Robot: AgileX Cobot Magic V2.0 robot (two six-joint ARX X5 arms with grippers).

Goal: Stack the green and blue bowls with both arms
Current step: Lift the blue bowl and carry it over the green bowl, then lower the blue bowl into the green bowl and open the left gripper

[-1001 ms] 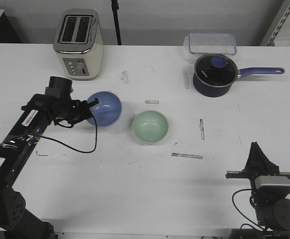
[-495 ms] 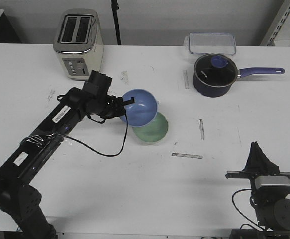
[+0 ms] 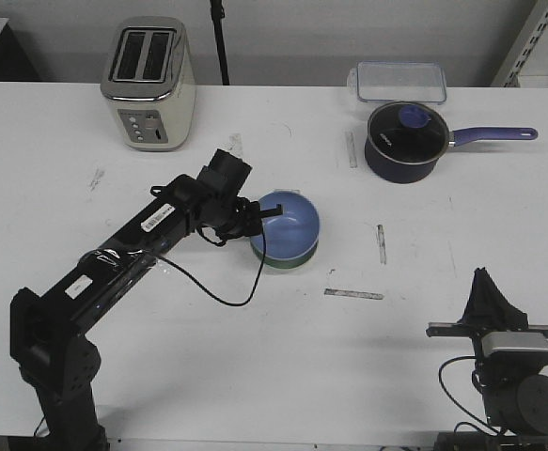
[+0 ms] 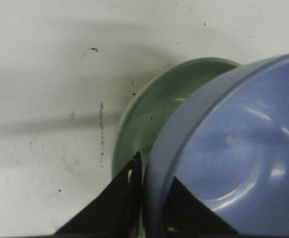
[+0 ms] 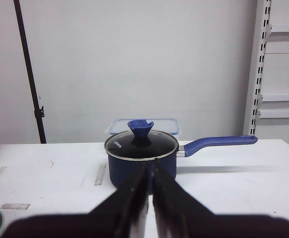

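The light blue bowl is held above the pale green bowl at the table's middle; only the green rim shows below it. My left gripper is shut on the blue bowl's left rim, one finger inside and one outside. In the left wrist view the blue bowl is held over the green bowl, my left gripper clamped on its wall. My right gripper is parked at the front right, shut and empty; it also shows in the right wrist view.
A cream toaster stands at the back left. A dark blue saucepan with a glass lid and purple handle stands at the back right, a clear lidded box behind it. Tape strips lie on the table.
My left arm carried the blue bowl rightward from the table's left and brought it over the green bowl. The right arm has not moved.
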